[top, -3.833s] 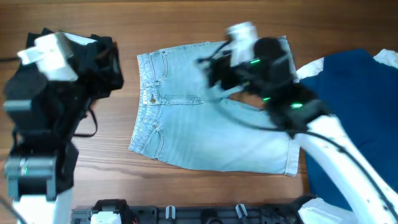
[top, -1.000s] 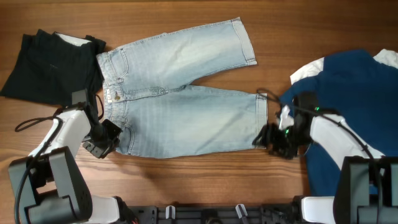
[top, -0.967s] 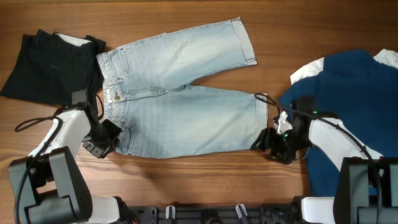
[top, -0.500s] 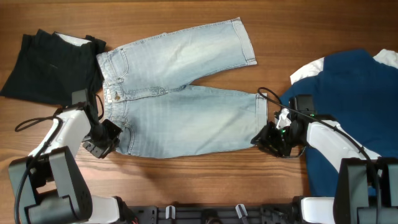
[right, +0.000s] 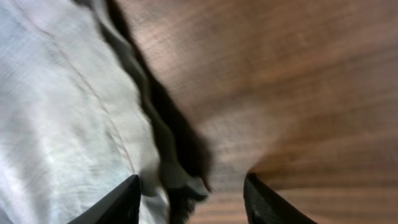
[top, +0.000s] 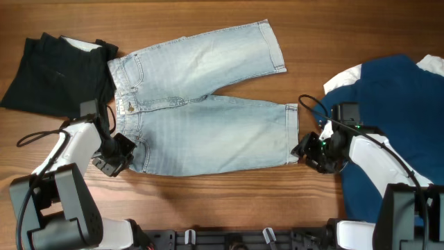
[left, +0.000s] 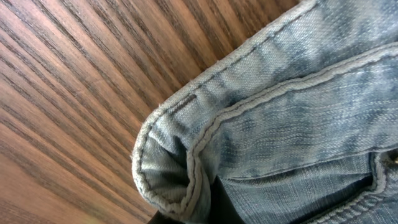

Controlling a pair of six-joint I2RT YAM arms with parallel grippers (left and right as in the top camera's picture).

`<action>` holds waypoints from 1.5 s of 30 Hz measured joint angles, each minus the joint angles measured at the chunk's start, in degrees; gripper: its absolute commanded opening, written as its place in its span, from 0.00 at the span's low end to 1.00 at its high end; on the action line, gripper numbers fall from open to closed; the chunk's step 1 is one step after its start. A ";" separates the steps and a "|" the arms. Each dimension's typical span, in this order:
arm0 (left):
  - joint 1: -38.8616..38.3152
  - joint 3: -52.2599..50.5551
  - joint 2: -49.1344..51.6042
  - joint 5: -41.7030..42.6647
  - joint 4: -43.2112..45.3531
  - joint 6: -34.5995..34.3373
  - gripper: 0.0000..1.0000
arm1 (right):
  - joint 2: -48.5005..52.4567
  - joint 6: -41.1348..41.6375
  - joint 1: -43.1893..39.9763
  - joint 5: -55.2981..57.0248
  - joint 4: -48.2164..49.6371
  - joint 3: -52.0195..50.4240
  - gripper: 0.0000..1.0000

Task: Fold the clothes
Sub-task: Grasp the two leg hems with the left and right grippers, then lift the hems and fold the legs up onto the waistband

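Observation:
The pale-blue denim shorts (top: 208, 125) lie spread flat, waistband to the left and both legs pointing right. My left gripper (top: 116, 154) is shut on the lower-left waistband corner (left: 180, 168); a dark finger (left: 214, 208) shows under the rolled denim. My right gripper (top: 306, 148) sits at the lower leg's hem corner. In the right wrist view its fingers (right: 124, 202) stand apart, with the hem corner (right: 180, 180) lying between them over the wood. A black garment (top: 55, 76) lies at the far left and a navy one (top: 395, 125) at the right.
White cloth (top: 343, 78) peeks out from under the navy garment. The black garment touches the shorts' waistband. Bare wooden table (top: 208, 208) runs along the front, where a black rail (top: 229, 239) lines the near edge.
My right gripper has come down to the lower leg's hem. The left gripper has come down too, and the shorts have shifted left.

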 measured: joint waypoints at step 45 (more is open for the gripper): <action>0.00 0.90 -25.00 0.81 -12.35 -0.02 0.04 | 4.90 -7.28 -0.76 -7.85 -9.68 1.55 0.52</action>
